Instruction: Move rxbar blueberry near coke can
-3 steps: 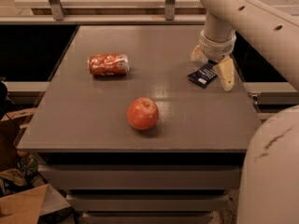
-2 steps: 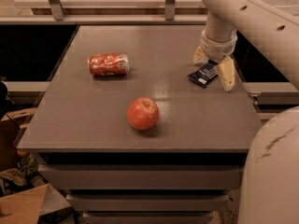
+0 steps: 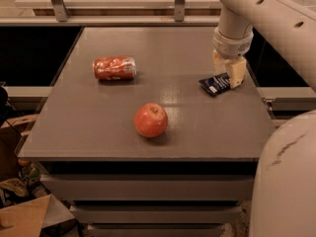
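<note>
Jaws, seemingly parted, straddle the rxbar blueberry's (image 3: 213,84) right end, well apart from the coke can (image 3: 114,67).

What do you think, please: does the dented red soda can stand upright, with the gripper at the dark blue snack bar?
No: the camera view shows the dented red soda can lying on its side. The gripper is indeed at the dark blue snack bar.

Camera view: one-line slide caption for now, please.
End effector at the rxbar blueberry on the table's right; coke can lying on its side at left, apple nearer the front.
</note>
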You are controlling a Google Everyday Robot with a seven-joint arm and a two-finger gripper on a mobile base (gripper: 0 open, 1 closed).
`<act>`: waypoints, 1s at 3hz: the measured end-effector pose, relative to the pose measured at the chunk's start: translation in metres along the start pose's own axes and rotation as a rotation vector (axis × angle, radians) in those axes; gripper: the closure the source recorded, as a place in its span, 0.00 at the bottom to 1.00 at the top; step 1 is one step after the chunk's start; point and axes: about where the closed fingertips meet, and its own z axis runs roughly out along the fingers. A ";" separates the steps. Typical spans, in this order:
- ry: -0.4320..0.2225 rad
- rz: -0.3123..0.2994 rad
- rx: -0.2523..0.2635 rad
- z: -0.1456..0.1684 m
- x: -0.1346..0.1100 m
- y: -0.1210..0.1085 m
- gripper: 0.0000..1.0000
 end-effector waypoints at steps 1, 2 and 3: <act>0.000 0.000 0.000 -0.001 0.000 0.000 1.00; 0.000 0.000 0.000 -0.001 0.000 0.000 1.00; -0.033 -0.074 0.099 -0.037 -0.018 -0.024 1.00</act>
